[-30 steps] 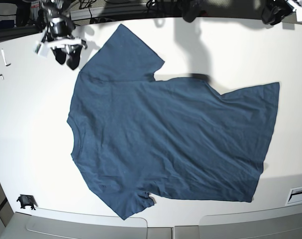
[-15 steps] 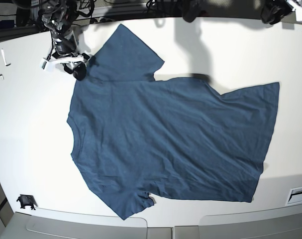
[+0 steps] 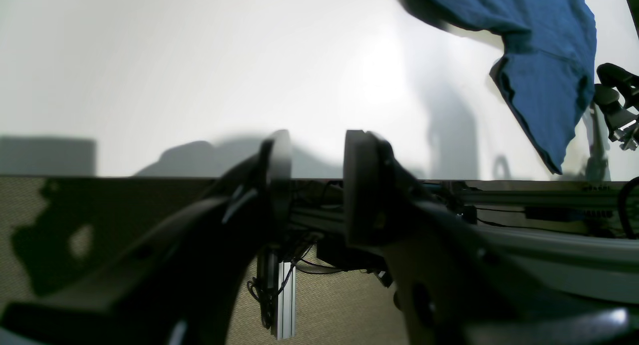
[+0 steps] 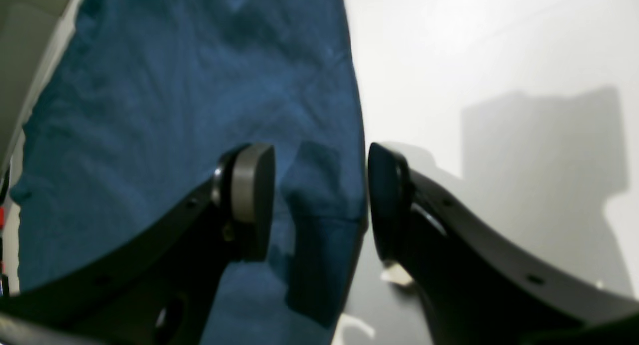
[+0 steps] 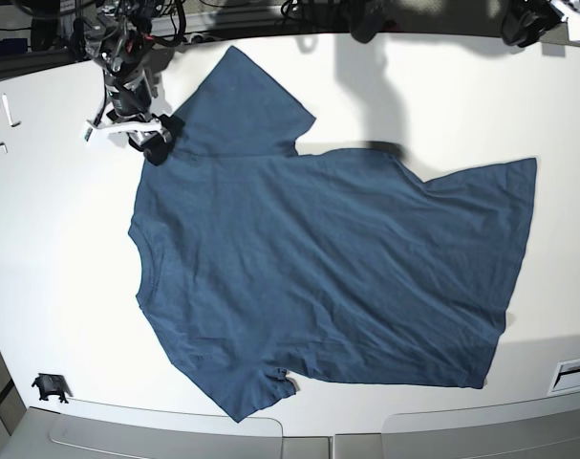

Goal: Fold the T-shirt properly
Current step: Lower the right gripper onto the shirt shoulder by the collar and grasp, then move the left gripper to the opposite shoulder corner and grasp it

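The T-shirt (image 5: 328, 258) lies spread flat across the white bench (image 5: 60, 268), collar toward the base view's left edge, hem toward its right, one sleeve pointing to the far side and the other to the near side. The right end effector (image 4: 319, 205) hangs at the shoulder by the far sleeve, its jaws spread with the cloth's edge between them, one jaw over fabric and the other over bare bench; nothing is pinched yet. To do this well, I judge it should come straight down so the lower jaw slips under the edge, take only a small bite near the seam, and close fully before any lift, or the thin layer may slide free. The left end effector (image 3: 312, 185) is well apart from the garment at the bench's far rim, jaws spread and empty. The shirt is a soft, matte navy knit, limp and lightly creased; the bench is smooth and pale, with soft shadows.
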Controlling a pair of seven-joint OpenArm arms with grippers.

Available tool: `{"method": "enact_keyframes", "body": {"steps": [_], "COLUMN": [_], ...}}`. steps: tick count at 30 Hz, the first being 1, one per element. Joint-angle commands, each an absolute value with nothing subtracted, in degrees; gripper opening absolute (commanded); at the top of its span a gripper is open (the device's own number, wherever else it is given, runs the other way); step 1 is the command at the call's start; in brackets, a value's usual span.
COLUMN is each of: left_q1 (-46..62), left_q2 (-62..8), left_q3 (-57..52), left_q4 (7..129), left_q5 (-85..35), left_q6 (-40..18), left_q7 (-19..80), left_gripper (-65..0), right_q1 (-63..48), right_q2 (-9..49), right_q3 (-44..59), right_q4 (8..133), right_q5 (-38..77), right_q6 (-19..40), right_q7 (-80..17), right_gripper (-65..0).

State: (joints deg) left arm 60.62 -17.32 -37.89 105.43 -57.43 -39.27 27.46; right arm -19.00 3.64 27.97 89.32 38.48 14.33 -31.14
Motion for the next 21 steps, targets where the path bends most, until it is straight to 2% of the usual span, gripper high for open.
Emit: {"method": "enact_keyframes", "body": {"steps": [1, 7, 13, 18, 19, 21], "left_q1": [61.56, 61.43, 60.2, 59.77, 59.66, 59.44], "left_q2": [-17.78, -17.78, -17.78, -17.8, -17.8, -17.8], "left_q3": [-38.3, -38.3, -38.3, -38.3, -38.3, -38.3], "left_q4": [106.17, 106.17, 106.17, 106.15, 106.17, 106.17], "left_q5": [-58.61, -58.61, -58.59, -58.59, -58.59, -58.61], "left_q6": [-40.0, -40.0, -40.0, -40.0, -40.0, -40.0], "left_q7": [26.59, 26.59, 27.46, 27.62, 27.64, 27.38], "left_gripper": [-48.4, -48.4, -48.4, -48.4, -48.4, -47.1], "right_q1": [-18.48, -17.61, -17.63, -17.63, -17.63, -17.63], "right_q2": [3.97, 3.31, -0.25, -0.25, -0.27, -0.32], "right_q3": [28.16, 28.12, 28.1, 28.1, 28.1, 28.1], "right_q4": [89.56, 86.72, 86.54, 86.54, 86.54, 86.54], "right_q5": [38.83, 37.93, 40.12, 40.1, 40.1, 40.05], "right_q6": [14.52, 14.55, 16.12, 16.1, 16.1, 16.1], "right_q7": [-30.15, -30.55, -32.67, -32.67, -32.67, -32.67], "right_gripper": [-36.6, -36.6, -36.6, -36.6, -37.2, -43.9]}}
